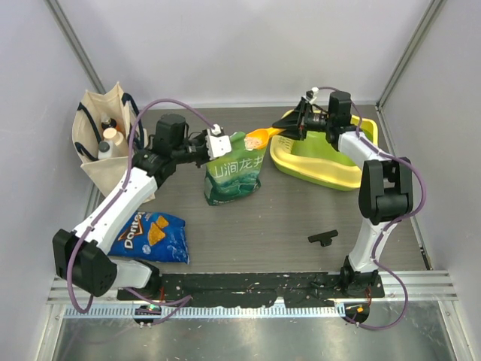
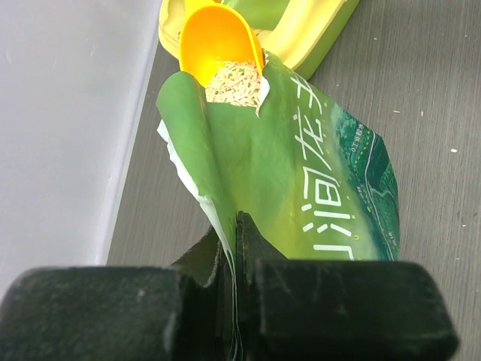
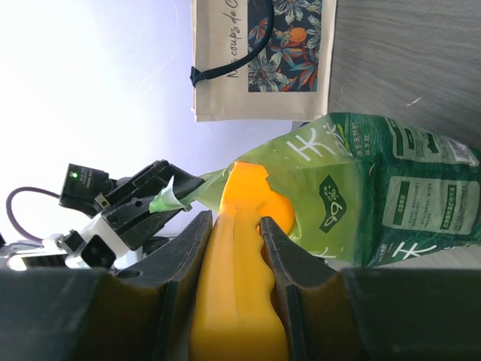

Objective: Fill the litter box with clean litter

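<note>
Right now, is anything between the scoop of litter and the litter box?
Nothing visible. The scoop, shut in the right gripper, sits at the pouch mouth with litter in it. The litter box lies right beside it, with no object between.

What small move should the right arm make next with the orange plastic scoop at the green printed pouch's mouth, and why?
Probably the right gripper should draw the orange plastic scoop back, kept level, toward the yellow-rimmed litter box. The scoop holds beige litter granules, and the left gripper pinches the green printed pouch open.
</note>
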